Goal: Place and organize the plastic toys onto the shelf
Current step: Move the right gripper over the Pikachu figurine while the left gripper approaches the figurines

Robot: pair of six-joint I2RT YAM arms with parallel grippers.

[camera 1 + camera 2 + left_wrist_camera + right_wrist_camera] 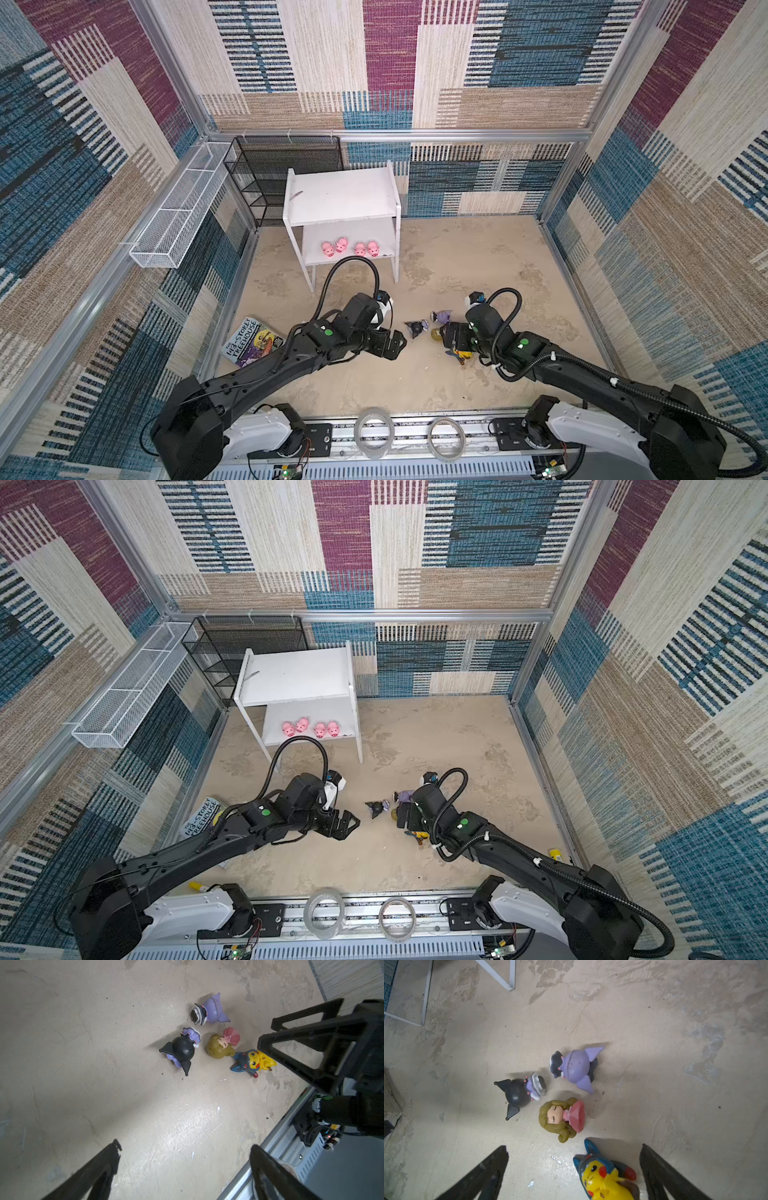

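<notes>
Doll [560,1118] lies flat, head toward black-headed figure [517,1095]; left fingers [97,1172] and right fingers [483,1176] spread, empty.

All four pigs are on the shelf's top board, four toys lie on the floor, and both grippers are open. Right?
Not quite. The pigs stand on the shelf's lower board, not the top one; both top views show it. The other four toys do lie on the floor, and the left gripper and right gripper are both open.
</notes>
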